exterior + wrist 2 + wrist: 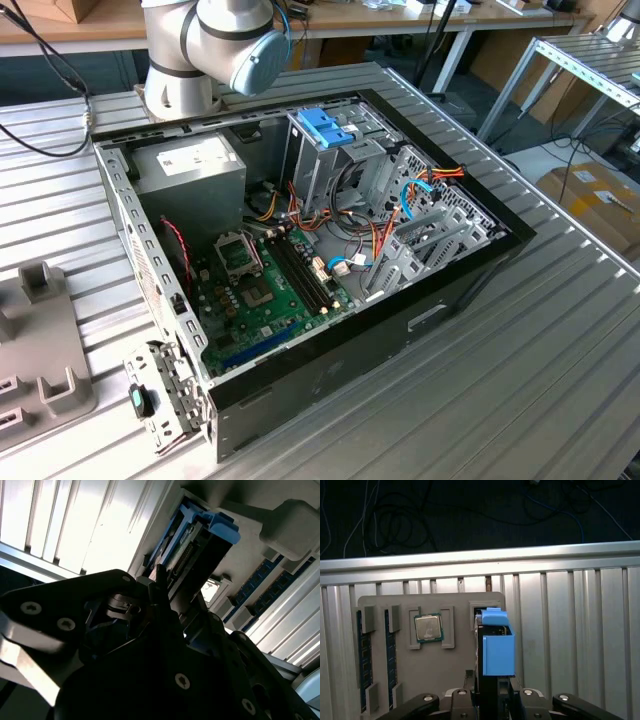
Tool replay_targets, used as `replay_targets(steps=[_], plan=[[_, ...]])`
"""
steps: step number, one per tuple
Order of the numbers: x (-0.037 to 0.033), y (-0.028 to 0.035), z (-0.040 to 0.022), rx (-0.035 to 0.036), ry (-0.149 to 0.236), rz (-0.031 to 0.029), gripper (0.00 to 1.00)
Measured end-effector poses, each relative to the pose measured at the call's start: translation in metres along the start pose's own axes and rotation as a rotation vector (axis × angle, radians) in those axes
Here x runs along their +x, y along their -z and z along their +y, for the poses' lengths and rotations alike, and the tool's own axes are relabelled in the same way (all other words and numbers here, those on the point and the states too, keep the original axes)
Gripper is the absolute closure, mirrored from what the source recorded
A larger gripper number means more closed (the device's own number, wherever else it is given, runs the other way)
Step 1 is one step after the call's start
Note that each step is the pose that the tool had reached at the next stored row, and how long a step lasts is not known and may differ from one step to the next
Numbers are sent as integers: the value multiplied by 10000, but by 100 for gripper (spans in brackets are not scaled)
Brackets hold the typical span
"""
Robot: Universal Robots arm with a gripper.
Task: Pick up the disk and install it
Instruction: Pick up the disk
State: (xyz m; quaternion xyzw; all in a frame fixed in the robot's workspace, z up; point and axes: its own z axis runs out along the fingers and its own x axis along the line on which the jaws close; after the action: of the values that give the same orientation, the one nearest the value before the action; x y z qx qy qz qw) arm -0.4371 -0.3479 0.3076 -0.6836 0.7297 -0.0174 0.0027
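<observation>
Currently I have the gripper [493, 692] clamped on the disk [498, 652]. In the first wrist view its dark body is pinched between the jaws, edge-on to the camera, and the bright blue carrier frame reaches out past them. The blue end hangs right at a rectangular holder slot in the grey fixture tray [455, 665]; I cannot tell whether it is clear of that slot or seated in it. Just beside the slot a processor chip [428, 628] lies in its own recess. Beyond that, two memory modules [362, 652] sit in long pockets. The tray rests on the ribbed aluminium table [570, 630].

In the second wrist view I see the disk [197, 550] close up, with its connector edge and blue frame showing ahead of the black gripper body.

In the exterior view the open computer case [400, 330] lies on its side in the middle of the table. Its motherboard [262, 290] faces up, and the power supply [190, 170] sits at the far end. A drive cage [320, 170] topped by a blue bracket [326, 127] stands beside the power supply. The arm's base [195, 50] stands just past the far wall of the case. The fixture tray [45, 340] sits at the exterior view's left, apart from the case.
</observation>
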Motion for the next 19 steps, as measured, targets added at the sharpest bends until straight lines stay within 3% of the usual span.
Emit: replay_targets(steps=[16, 19], plan=[[0, -3, 0, 2, 0, -1, 65], [0, 22, -1, 1, -1, -1, 65]])
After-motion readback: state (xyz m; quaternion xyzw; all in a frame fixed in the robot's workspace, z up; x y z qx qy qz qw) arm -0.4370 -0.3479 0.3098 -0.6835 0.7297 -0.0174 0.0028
